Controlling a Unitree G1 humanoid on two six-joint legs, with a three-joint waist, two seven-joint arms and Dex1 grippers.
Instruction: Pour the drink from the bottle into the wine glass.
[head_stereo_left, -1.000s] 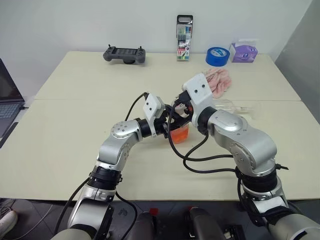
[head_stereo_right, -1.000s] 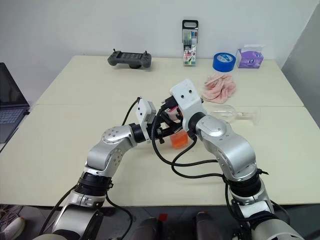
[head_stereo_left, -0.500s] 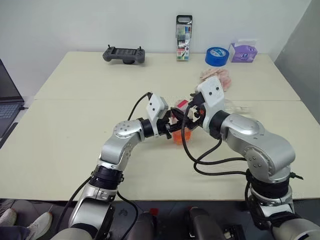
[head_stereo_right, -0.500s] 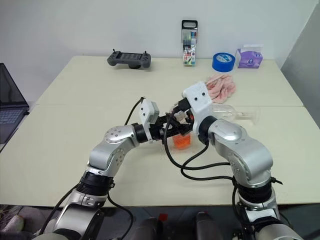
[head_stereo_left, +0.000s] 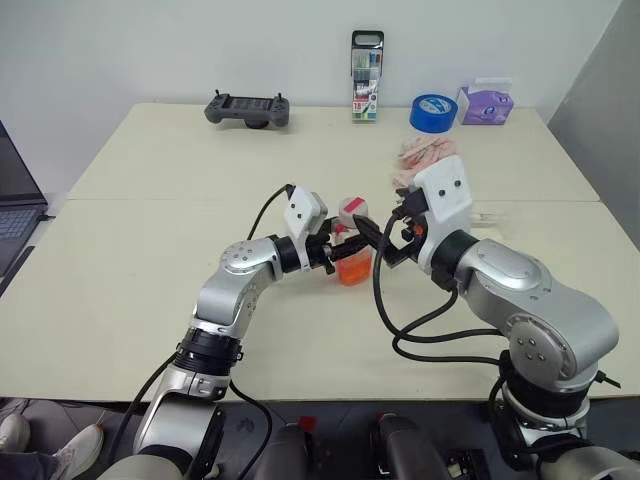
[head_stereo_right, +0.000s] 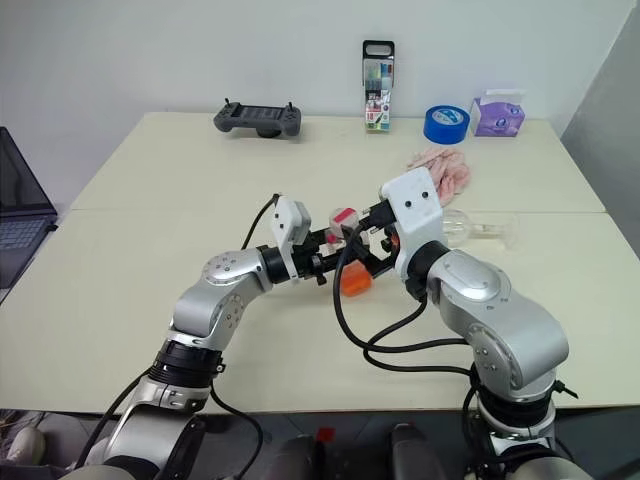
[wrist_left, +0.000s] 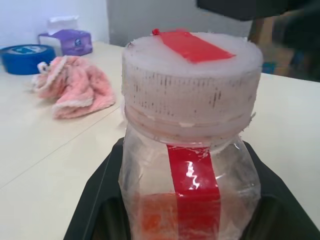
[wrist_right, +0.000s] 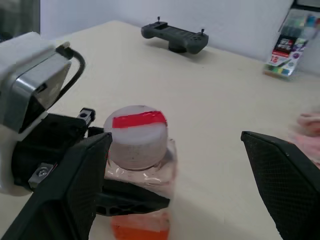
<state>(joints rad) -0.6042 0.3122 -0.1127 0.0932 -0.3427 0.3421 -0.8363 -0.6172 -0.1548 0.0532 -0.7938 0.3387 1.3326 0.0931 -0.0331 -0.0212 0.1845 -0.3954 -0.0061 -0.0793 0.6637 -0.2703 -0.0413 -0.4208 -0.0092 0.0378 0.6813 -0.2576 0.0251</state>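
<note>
Near the desk middle, the left claw pinches the bottle, upright, cap up; the right claw gapes beside it. Behind, the wine glass lies sideways.

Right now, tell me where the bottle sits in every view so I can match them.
Left eye: bottle mid-table, in the left pincer.
Right eye: same spot, centre.
Left wrist: close up, cap on.
Right wrist: lower centre.
Shared landmark: pink cloth.
</note>
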